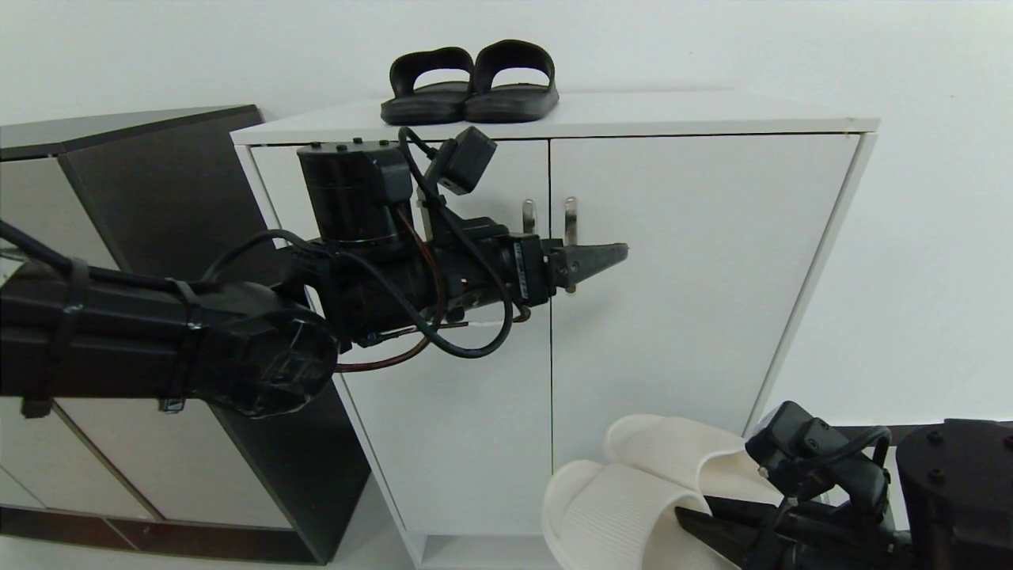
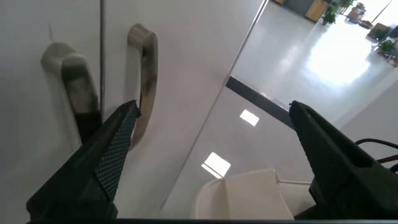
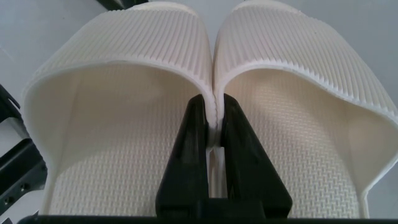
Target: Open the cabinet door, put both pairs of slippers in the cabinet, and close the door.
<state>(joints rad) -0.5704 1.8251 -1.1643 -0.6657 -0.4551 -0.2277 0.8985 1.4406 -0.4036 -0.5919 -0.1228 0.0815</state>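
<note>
A white two-door cabinet [image 1: 673,317] stands with both doors closed, two metal handles [image 1: 570,218] side by side at the centre seam. A pair of black slippers [image 1: 471,83] rests on its top. My left gripper [image 1: 621,252] hovers level with the handles; in the left wrist view it is open [image 2: 214,107], one finger [image 2: 118,146] just in front of the right door's handle [image 2: 144,81]. My right gripper [image 3: 213,115] is shut on the touching inner edges of a pair of white slippers [image 1: 633,491], held low in front of the right door.
A dark cabinet [image 1: 158,182] stands against the white cabinet's left side. A plain white wall lies behind and to the right. Glossy open floor [image 2: 280,74] stretches away beside the cabinet.
</note>
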